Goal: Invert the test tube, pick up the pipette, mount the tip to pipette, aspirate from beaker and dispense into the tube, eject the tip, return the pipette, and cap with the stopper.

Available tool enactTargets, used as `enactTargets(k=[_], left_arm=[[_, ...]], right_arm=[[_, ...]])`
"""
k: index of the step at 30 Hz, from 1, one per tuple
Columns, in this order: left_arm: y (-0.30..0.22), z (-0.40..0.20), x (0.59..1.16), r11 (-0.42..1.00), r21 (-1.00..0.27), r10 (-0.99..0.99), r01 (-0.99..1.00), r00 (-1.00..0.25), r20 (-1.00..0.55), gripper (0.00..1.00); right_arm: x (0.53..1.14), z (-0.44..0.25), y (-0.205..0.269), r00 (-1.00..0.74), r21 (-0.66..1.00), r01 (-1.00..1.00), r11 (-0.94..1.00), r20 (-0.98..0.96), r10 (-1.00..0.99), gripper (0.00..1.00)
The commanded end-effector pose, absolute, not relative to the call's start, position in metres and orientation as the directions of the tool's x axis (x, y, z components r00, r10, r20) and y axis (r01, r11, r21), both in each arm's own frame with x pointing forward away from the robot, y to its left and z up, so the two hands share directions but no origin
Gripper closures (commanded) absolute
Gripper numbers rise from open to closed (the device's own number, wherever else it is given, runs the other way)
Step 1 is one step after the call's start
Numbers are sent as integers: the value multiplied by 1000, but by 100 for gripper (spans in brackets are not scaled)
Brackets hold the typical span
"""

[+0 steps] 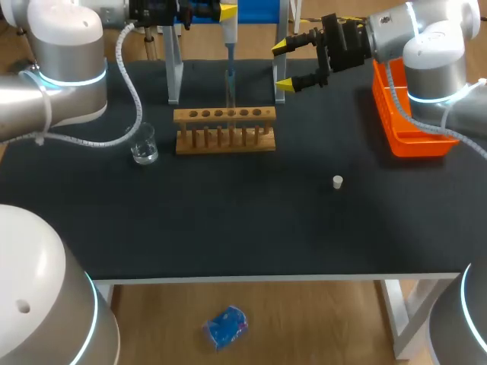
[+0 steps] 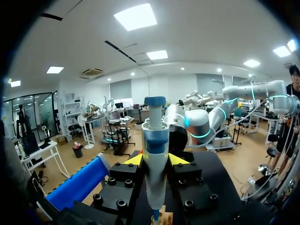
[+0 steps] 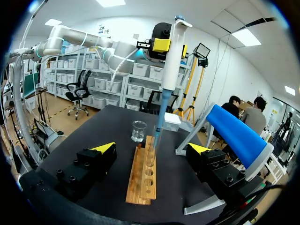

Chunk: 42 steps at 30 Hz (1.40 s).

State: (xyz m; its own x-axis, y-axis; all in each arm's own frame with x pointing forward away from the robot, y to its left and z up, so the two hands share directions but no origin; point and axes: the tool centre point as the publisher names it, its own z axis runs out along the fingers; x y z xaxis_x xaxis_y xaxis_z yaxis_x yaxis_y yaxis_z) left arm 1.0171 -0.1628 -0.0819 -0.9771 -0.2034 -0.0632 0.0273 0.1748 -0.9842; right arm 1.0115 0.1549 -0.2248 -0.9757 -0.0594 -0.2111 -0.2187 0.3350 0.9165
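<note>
Overhead, my left arm comes in from ten o'clock and bends across the far edge of the desk (image 1: 228, 220). Its left claw (image 1: 204, 11) sits at twelve o'clock, clenched on the pipette (image 1: 229, 34). The pipette hangs upright, and its lower end dips into the test tube (image 1: 228, 99) standing in the wooden rack (image 1: 224, 131). My right arm enters from two o'clock and lies level. Its right claw (image 1: 282, 65) points toward nine o'clock, released and holding nothing, just to the three o'clock side of the pipette. The beaker (image 1: 143, 144) stands at nine o'clock of the rack, close beside it. The stopper (image 1: 338, 181) lies alone at four o'clock of the rack, well apart. An orange bin (image 1: 407, 125) sits under the right arm at the desk's three o'clock edge. The legs of the stand (image 1: 174, 76) rise behind the rack.

From the left wrist, the yellow fingertips (image 2: 133, 160) press the pipette (image 2: 155, 154) from both sides. An end of the rack (image 2: 162, 218) shows below it, and the stand's blue bar (image 2: 79, 185) lies beside the claw.

From the right wrist, the right claw (image 3: 152, 148) is spread wide with the rack (image 3: 143, 180) running ahead between its fingers, untouched. The tube (image 3: 156, 140) stands near the rack's middle with the pipette (image 3: 171, 56) above it, gripped by the left claw (image 3: 161, 45). The beaker (image 3: 138, 131) stands just past the rack.
</note>
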Motion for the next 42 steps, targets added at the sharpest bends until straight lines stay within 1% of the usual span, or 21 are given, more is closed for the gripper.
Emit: enactTargets(k=[1,17,30,42], left_arm=[[-163,-82,1016,179,-984,-206,25,-977,-62,100],[-163,-82,1016,179,-984,-206,25,-977,-62,100],[-163,-82,1016,179,-984,-206,25,-977,-62,100],[-163,-82,1016,179,-984,-206,25,-977,-62,100]], right_arm=[[1011,-225,155,-976,916,-219,335,-211,-60,0],[1011,-225,155,-976,916,-219,335,-211,-60,0],[1015,-180,128,-956,895,-274,353,-292,-2,0],[1017,-128,114,-944,832,-322,451,-320,-83,0]])
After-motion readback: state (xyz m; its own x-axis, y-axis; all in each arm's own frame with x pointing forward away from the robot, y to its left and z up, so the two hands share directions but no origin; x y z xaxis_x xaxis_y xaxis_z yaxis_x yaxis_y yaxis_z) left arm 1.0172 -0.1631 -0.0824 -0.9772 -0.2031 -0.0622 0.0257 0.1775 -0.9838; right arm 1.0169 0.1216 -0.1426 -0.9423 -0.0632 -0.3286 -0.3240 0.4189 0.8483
